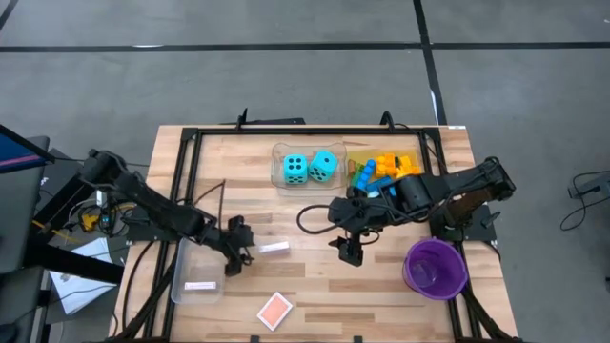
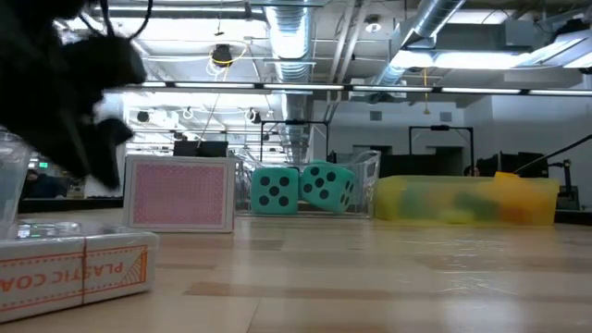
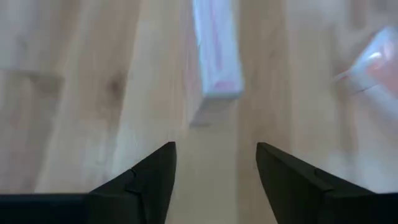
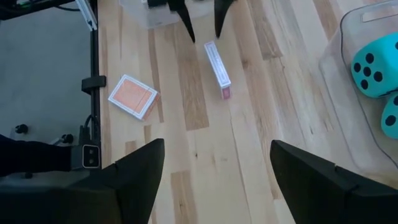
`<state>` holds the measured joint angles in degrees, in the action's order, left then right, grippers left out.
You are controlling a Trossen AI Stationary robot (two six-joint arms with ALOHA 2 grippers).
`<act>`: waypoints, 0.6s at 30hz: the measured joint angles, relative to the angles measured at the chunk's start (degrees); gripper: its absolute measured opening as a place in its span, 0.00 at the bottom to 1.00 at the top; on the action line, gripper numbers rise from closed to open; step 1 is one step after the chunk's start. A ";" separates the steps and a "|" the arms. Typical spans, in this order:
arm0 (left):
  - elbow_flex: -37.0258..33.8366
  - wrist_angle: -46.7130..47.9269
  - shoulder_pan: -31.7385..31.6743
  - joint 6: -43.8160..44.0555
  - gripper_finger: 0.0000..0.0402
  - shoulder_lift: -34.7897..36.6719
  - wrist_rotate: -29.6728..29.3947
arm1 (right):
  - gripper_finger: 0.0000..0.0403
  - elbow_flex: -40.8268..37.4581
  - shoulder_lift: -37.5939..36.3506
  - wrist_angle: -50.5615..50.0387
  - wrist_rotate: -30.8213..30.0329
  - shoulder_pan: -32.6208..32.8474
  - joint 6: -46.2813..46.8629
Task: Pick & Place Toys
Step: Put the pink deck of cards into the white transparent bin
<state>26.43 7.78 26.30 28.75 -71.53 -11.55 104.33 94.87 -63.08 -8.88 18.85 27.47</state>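
Seen from above at lower left of centre: left gripper [image 1: 235, 250] low over the table [image 1: 315, 286], fingers [image 3: 155, 168] spread apart and grasping nothing, tips just beside a pink pack of cards standing on edge. Right of centre: right gripper [image 1: 351, 252], fingers [image 4: 140, 165] likewise spread wide and empty, pointed down at bare wood well apart from the pink pack. Near the bottom edge of the frame: an orange pack of cards lying flat. At top centre: two turquoise dice [image 1: 310, 168] side by side in a clear tray [image 1: 279, 181], and to their right a heap of coloured bricks [image 1: 386, 170] in a yellow tray [image 2: 462, 202]. At lower right: a purple bowl [image 1: 436, 267]. At lower left: a second clear tray [image 1: 195, 272].
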 joint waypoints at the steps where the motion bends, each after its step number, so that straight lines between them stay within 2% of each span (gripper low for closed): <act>1: 1.04 2.21 0.00 -0.01 0.55 2.15 0.00 | 0.71 0.00 0.00 -0.04 0.00 0.15 0.01; 5: 8.34 8.42 -0.24 -3.12 0.59 8.80 -1.17 | 0.71 0.02 0.00 -0.14 0.00 0.78 0.01; 8: 15.35 12.35 -1.39 -7.72 0.61 8.20 -3.75 | 0.71 0.02 0.00 -0.81 0.02 1.09 0.03; 11: 22.14 16.75 -4.18 -11.56 0.61 3.44 -4.18 | 0.71 0.02 0.00 -1.88 -0.02 1.43 0.56; 18: 37.74 30.55 -10.57 -12.75 0.61 -11.99 -4.43 | 0.71 0.04 0.00 -3.18 -0.04 1.44 1.04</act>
<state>64.17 38.34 15.73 16.01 -83.52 -15.98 104.38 94.87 -66.26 -8.93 20.29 28.51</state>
